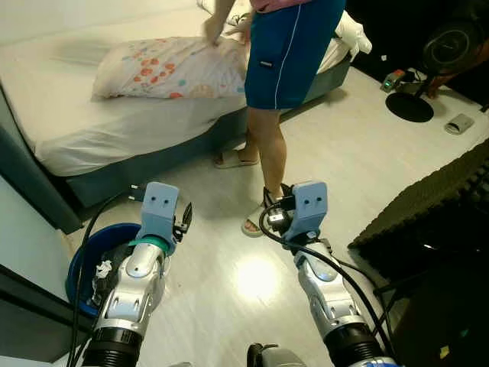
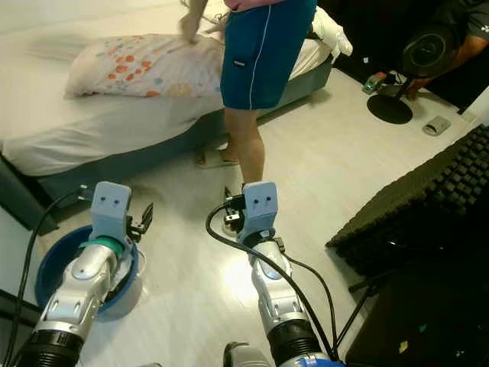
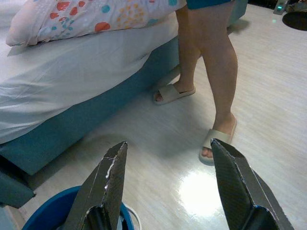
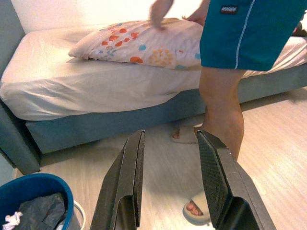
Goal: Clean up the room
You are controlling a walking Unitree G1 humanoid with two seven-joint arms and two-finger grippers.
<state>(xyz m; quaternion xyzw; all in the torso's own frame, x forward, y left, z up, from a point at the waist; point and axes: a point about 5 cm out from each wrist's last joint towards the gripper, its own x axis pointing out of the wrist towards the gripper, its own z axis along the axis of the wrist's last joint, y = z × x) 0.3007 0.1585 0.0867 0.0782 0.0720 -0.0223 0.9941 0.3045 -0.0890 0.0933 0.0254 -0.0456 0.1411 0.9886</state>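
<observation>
While both silver arms reach forward over the pale wood-grain floor (image 1: 229, 298), the left gripper (image 3: 168, 187) hangs released, its two black wedge-shaped fingers (image 3: 108, 191) spread wide and holding nothing. The right gripper (image 4: 168, 187) is likewise released, fingers parted with bare floor between them. Each wrist carries a boxy light-blue housing, and black cables loop beside the right arm.

Just below and to the outer side of the left gripper stands a round blue plastic bucket (image 1: 84, 260), holding a black bag (image 4: 41, 211) and a scrap of crumpled white paper (image 4: 12, 219). Ahead of both grippers, a low bed (image 1: 153, 157) with a teal base and a smooth white sheet runs its long axis across the view. On it lies a white pillow (image 1: 168, 67) printed with red, orange and blue dots, its long side parallel to the bed's edge.

Directly in front of the right gripper stands a person (image 1: 286, 53) in blue shorts with a white side stripe and a small white label too blurred to read, wearing beige slide sandals (image 3: 175, 92), one hand on the pillow. Farther off beyond the right gripper stands a black floor fan (image 1: 428, 65) on a round base, and a dark ridged foam mat (image 1: 435, 206) lies near it.
</observation>
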